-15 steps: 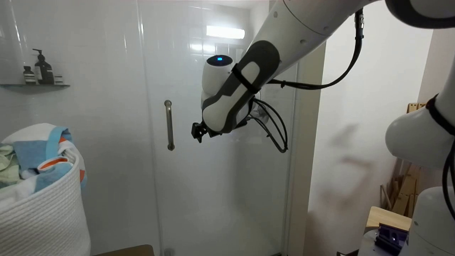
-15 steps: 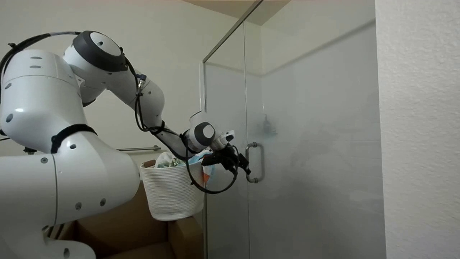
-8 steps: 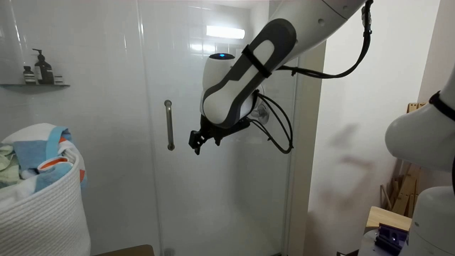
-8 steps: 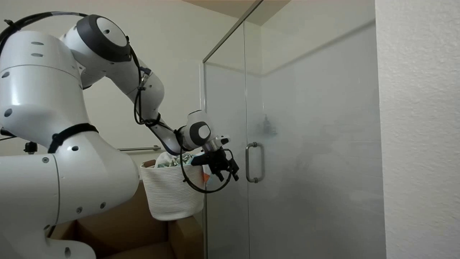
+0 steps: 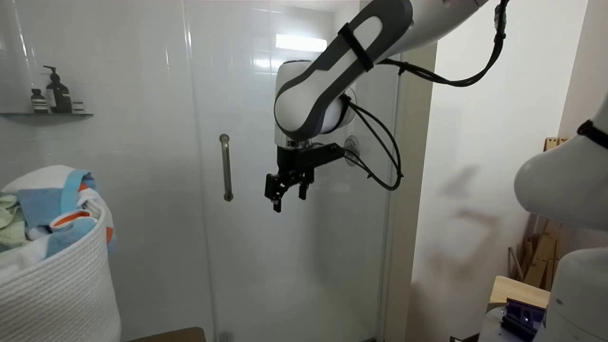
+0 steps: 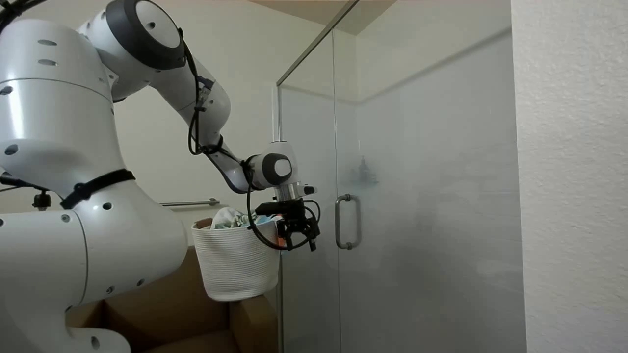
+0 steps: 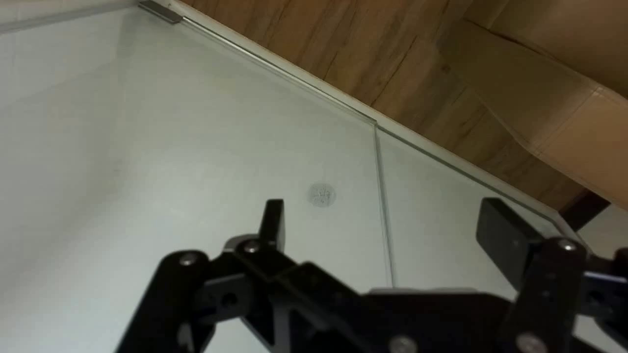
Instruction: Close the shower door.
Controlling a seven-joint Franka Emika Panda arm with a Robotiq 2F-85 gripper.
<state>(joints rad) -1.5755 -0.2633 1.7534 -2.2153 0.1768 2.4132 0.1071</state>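
Observation:
The shower door (image 5: 266, 266) is a tall clear glass panel, in both exterior views (image 6: 422, 294). It stands in line with the plain glass panel (image 6: 308, 304), with a thin seam between them. Its chrome loop handle (image 5: 226, 167) is vertical at mid height and also shows in an exterior view (image 6: 338, 223). My gripper (image 5: 290, 203) points down, beside the handle and apart from it, in front of the glass (image 6: 301, 246). In the wrist view the gripper (image 7: 382, 220) has its fingers wide apart with nothing between them. The door's lower part (image 7: 270, 157) and the seam show below; the handle is out of that view.
A white woven basket (image 5: 61, 289) with towels (image 5: 52, 209) stands beside the shower, on a brown armchair. A wooden floor (image 7: 373, 63) lies outside the sill. A textured wall (image 6: 569, 176) edges the door's far side. Bottles (image 5: 58, 92) stand on a shelf.
My gripper has backed away from near the handle and turned from slanting toward the glass to pointing straight down. The arm has risen. The door shows no movement.

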